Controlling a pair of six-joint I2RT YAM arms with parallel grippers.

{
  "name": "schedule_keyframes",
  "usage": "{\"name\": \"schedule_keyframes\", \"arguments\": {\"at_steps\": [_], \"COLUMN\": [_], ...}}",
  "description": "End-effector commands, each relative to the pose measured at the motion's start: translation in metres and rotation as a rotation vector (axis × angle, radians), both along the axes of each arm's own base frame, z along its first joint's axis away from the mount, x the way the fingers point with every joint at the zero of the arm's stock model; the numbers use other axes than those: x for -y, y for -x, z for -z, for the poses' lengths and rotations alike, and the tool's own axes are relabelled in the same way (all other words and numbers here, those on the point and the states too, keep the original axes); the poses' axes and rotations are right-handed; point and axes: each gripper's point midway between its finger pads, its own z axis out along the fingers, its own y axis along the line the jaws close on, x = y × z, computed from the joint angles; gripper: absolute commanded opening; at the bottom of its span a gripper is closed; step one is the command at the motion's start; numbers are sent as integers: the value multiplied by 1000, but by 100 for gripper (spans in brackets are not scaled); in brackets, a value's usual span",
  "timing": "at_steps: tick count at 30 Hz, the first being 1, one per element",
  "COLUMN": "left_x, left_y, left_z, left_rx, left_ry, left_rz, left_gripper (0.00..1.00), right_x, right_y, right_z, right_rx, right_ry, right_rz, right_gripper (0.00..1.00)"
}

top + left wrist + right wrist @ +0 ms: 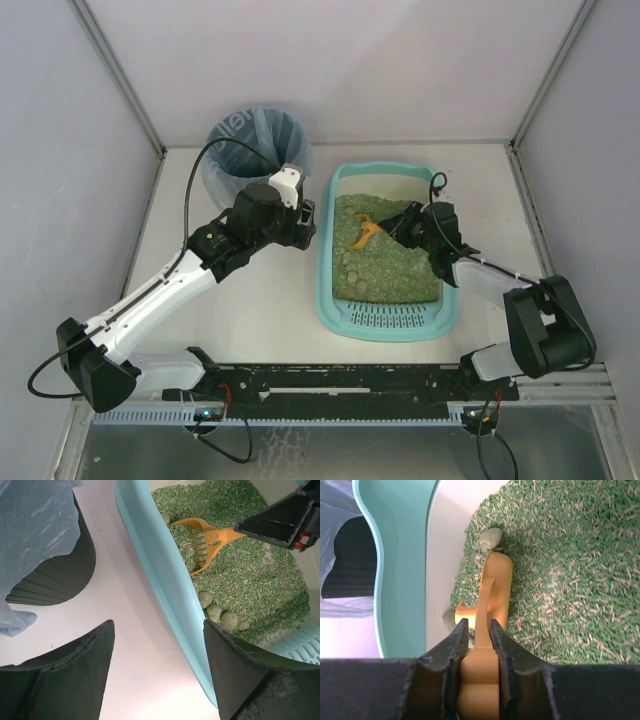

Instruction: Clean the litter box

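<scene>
Your right gripper is clenched on the handle of the orange slotted scoop, one finger pressed to each side of it. The scoop's head is down in the green litter, in the far left part of the litter box and close to its left wall. A grey-green clump lies at the scoop's tip.

The litter box sits on the white table in front of the right arm, with its slotted grille at the end nearest the bases. More clumps lie along the left wall, nearer the grille.

Your left gripper is spread wide and grasps nothing. It hangs over the table just outside the box's left wall, between that wall and the black bin lined with a blue bag.
</scene>
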Motion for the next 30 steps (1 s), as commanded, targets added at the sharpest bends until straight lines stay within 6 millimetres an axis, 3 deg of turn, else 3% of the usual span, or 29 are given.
{"name": "schedule_keyframes", "arguments": {"at_steps": [1, 13, 25, 30], "left_x": [2, -1, -18, -23], "left_y": [-5, -5, -5, -5], "left_z": [-48, -51, -66, -69], "left_rx": [100, 111, 197, 217], "left_ry": [60, 61, 118, 124], "left_rz": [2, -7, -87, -108], "left_gripper": [76, 76, 76, 76], "right_x": [-7, 36, 89, 110], "right_y": [15, 35, 70, 83], "right_z": [-42, -64, -115, -122], "right_rx": [82, 172, 340, 356], "right_ry": [-97, -146, -305, -397], "right_rz": [-28, 97, 14, 77], "right_gripper": [0, 0, 0, 0]}}
